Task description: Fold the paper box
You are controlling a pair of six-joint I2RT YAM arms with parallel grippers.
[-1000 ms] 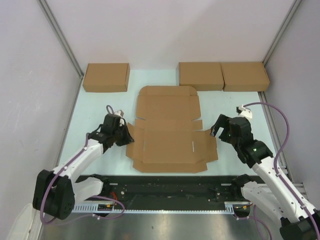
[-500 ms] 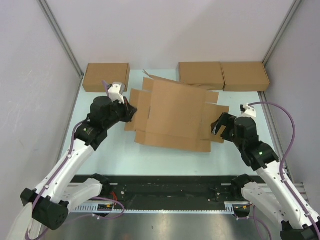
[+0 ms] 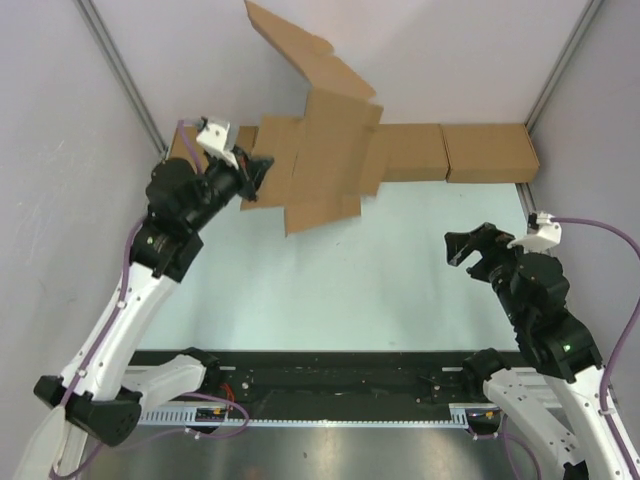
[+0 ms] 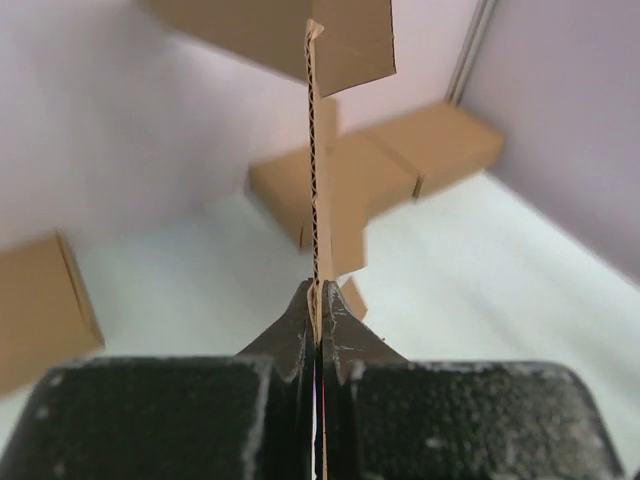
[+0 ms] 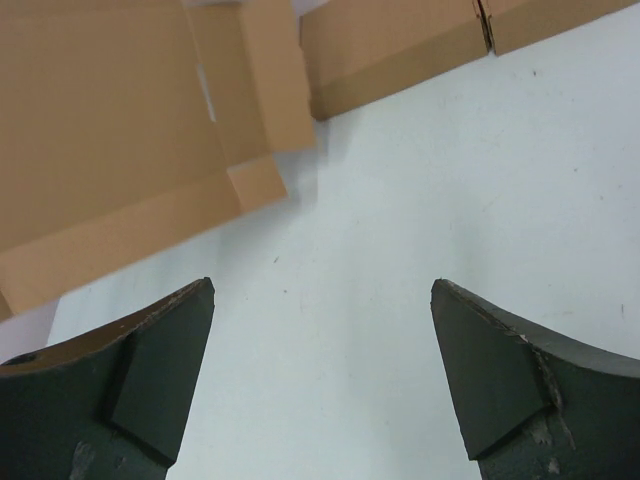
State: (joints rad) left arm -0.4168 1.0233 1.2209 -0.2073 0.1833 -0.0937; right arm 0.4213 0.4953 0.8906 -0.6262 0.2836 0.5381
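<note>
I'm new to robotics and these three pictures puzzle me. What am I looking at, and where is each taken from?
These are two robot arms bolted at the near edge of a table, each ending in a two-finger gripper. The wide picture comes from a fixed camera above and behind them; the other two come from cameras on the wrists, looking past their own fingers. The left gripper is pinched shut on an edge of the paper box, an unfolded cardboard sheet, held up in the air. The right gripper is open and empty above the table. Closed cardboard boxes lie along the far edge.
</note>
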